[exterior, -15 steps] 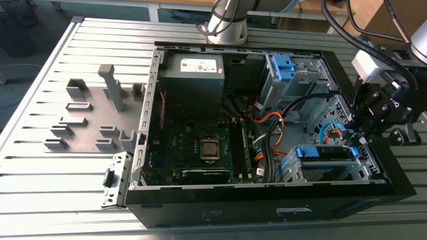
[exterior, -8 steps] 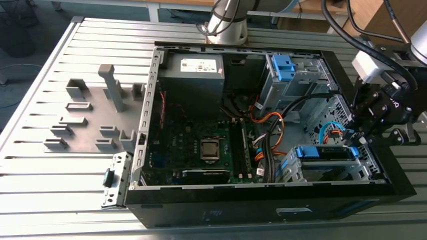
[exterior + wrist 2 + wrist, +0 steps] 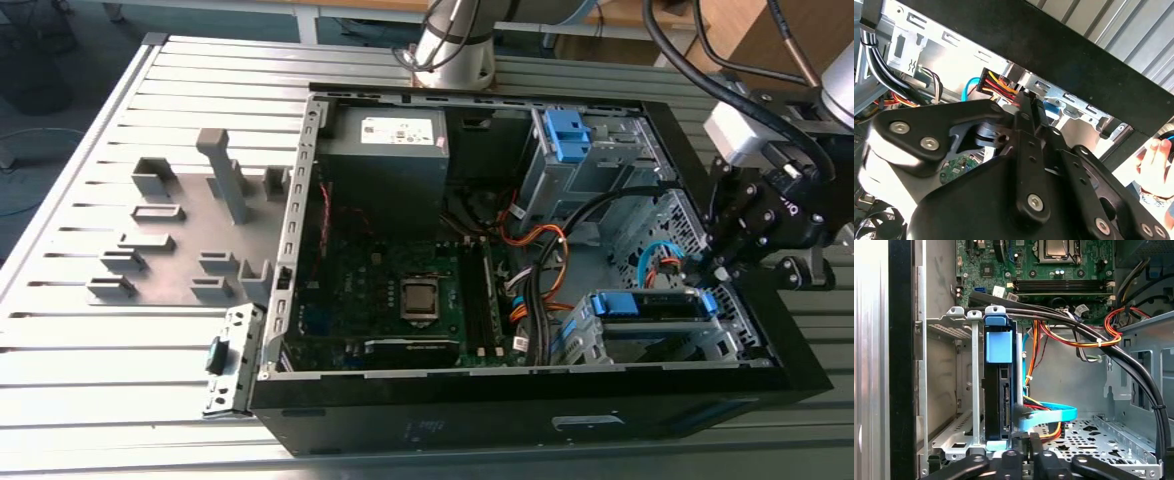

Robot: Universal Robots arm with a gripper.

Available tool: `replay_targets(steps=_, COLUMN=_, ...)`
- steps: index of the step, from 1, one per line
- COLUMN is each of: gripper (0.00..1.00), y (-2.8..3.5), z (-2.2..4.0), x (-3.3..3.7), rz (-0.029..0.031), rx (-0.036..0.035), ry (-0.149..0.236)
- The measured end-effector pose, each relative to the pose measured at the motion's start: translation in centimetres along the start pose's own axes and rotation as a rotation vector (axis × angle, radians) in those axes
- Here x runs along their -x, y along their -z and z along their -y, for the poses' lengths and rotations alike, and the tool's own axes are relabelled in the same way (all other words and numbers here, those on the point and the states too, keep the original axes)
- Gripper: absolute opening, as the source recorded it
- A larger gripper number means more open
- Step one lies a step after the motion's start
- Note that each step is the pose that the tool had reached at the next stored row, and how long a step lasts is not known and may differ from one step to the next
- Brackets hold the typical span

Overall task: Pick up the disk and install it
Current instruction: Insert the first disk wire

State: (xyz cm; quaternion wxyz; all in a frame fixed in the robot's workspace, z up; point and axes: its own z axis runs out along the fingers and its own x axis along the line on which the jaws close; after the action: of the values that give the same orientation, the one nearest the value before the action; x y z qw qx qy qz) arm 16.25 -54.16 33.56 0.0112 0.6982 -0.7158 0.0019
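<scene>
- Claw (image 3: 721, 272) hangs at the exterior view's right side of the open computer case (image 3: 534, 405), low and inside the case wall.
- In the second wrist view its two fingers (image 3: 1026, 125) look close together, and nothing shows between them; it is nearly closed, and whether it holds anything cannot be judged.
- The disk (image 3: 647, 305) sits already in the drive cage (image 3: 731, 338), in the near corner of the case on the exterior view's right. It stands on its edge between the metal rails.
- In the exterior view the long axis of the disk runs from left to right. The claw is just beside its right end, perhaps touching it, but contact cannot be judged.
- In the first wrist view the blue frame (image 3: 999, 345) of the disk is straight ahead of the claw, and a light blue cable (image 3: 1051, 416) passes just beside it.
- A bare blue clip (image 3: 567, 135) is in the far cage, well apart from the claw.
- The grey box (image 3: 387, 175) carries a white sticker (image 3: 400, 128), whose print is too small to read.
- The case rests on a slatted metal desk (image 3: 107, 330).
</scene>
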Motion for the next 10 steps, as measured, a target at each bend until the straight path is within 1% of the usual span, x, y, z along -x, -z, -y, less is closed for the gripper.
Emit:
replay_targets(steps=1, gripper=0.16, y=0.00, z=0.00, x=0.00, rz=0.0000, rx=0.0000, ry=0.000)
replay_targets(steps=10, gripper=0.16, y=-0.02, z=-0.01, x=0.00, rz=0.0003, rx=0.0001, ry=0.000)
